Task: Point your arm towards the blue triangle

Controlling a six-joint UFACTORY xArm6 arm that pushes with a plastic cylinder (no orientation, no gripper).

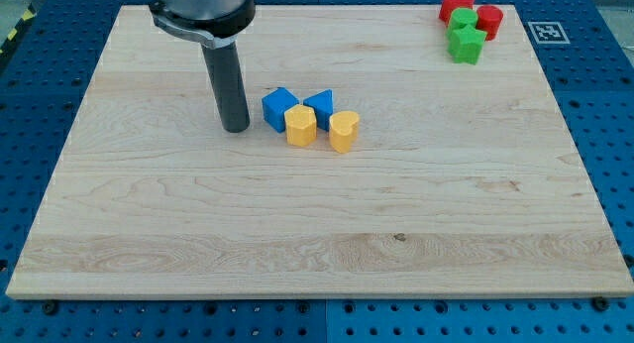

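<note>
The blue triangle (321, 106) lies near the middle of the wooden board (317, 224), toward the view's top. A blue cube (278, 108) sits just left of it. A yellow hexagon block (301, 126) lies in front of the two blue blocks, touching them. A yellow heart block (343, 131) sits to the right of the hexagon, just below the triangle. My tip (236, 130) rests on the board to the left of the blue cube, a short gap away from it. The blue cube stands between my tip and the triangle.
At the view's top right corner of the board stands a cluster: a red star block (456, 5), a green round block (463, 22), a red round block (489, 21) and a green star block (466, 45). A blue pegboard table surrounds the board.
</note>
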